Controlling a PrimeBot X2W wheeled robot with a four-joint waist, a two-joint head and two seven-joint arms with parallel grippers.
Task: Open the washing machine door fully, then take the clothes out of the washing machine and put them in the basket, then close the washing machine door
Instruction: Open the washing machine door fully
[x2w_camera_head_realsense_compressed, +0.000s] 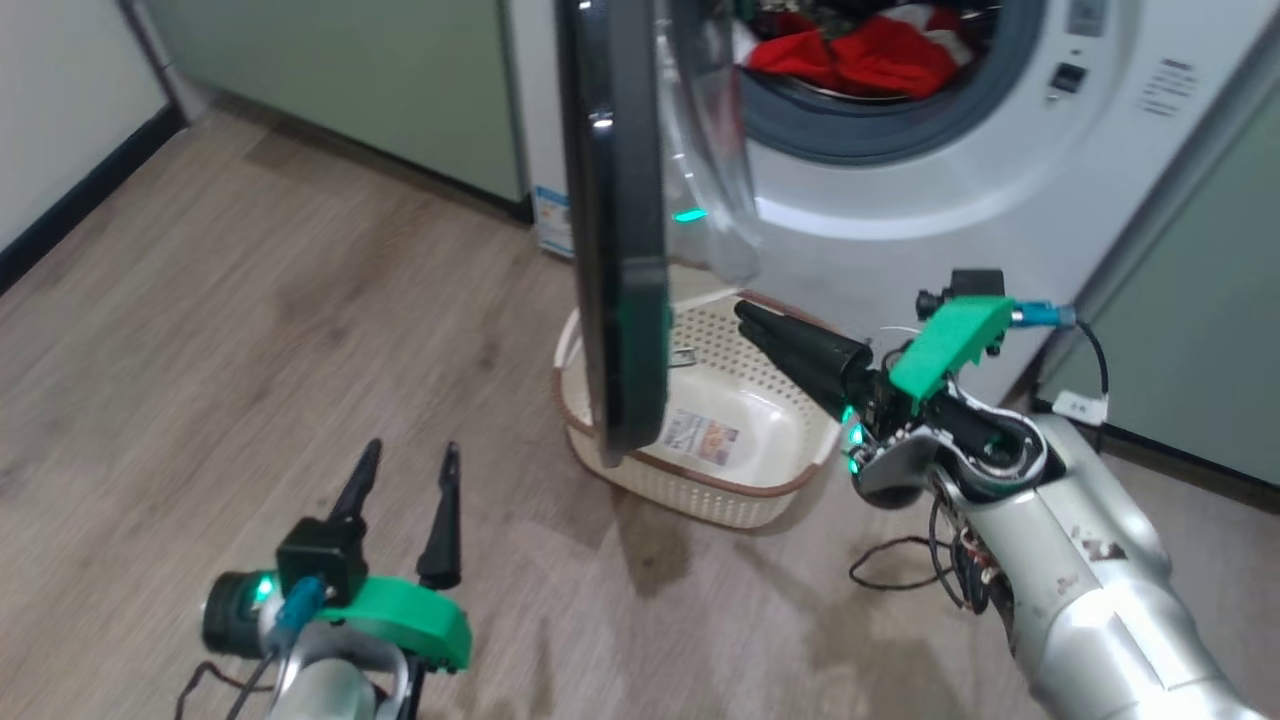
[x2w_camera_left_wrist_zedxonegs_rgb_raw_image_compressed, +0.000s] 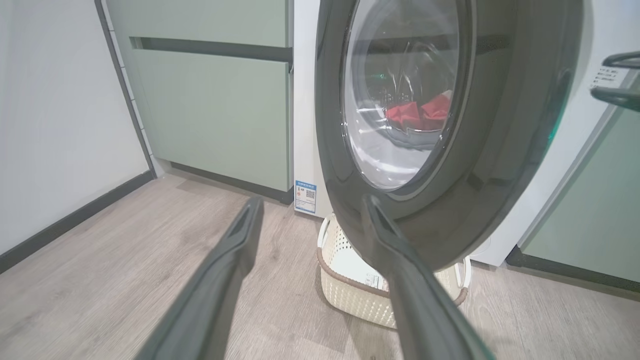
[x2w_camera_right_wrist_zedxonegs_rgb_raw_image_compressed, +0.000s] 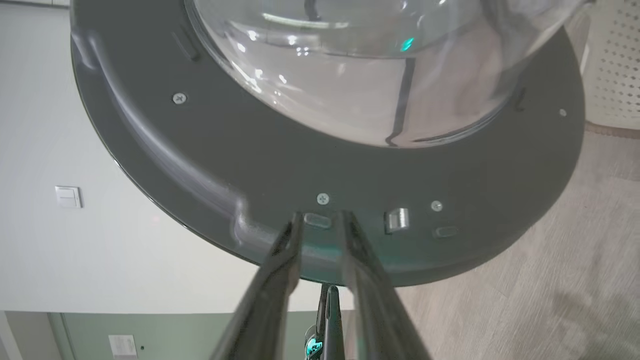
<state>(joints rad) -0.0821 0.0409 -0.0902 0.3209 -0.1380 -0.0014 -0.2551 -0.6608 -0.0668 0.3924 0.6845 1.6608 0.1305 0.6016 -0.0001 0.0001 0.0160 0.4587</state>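
The washing machine door (x2w_camera_head_realsense_compressed: 615, 250) stands swung out, seen edge-on in the head view, its clear bowl window facing the white washing machine (x2w_camera_head_realsense_compressed: 950, 200). Red clothes (x2w_camera_head_realsense_compressed: 860, 55) lie in the drum and show through the window in the left wrist view as clothes (x2w_camera_left_wrist_zedxonegs_rgb_raw_image_compressed: 420, 112). The cream basket (x2w_camera_head_realsense_compressed: 720, 505) sits on the floor under the door. My right gripper (x2w_camera_head_realsense_compressed: 745, 312) points at the door's inner rim (x2w_camera_right_wrist_zedxonegs_rgb_raw_image_compressed: 350, 170) above the basket; my right gripper (x2w_camera_right_wrist_zedxonegs_rgb_raw_image_compressed: 320, 220) has its fingers slightly parted, holding nothing. My left gripper (x2w_camera_head_realsense_compressed: 410, 455) hangs open on the door's outer side, well short of it, as left gripper (x2w_camera_left_wrist_zedxonegs_rgb_raw_image_compressed: 310, 212).
Pale green cabinets (x2w_camera_head_realsense_compressed: 380, 80) flank the machine on both sides, and a white wall with a dark skirting (x2w_camera_head_realsense_compressed: 70, 210) runs along the left. A blue-white sticker (x2w_camera_left_wrist_zedxonegs_rgb_raw_image_compressed: 306, 192) marks the machine's lower corner. A black cable (x2w_camera_head_realsense_compressed: 900, 565) hangs in a loop from my right arm above the wood floor.
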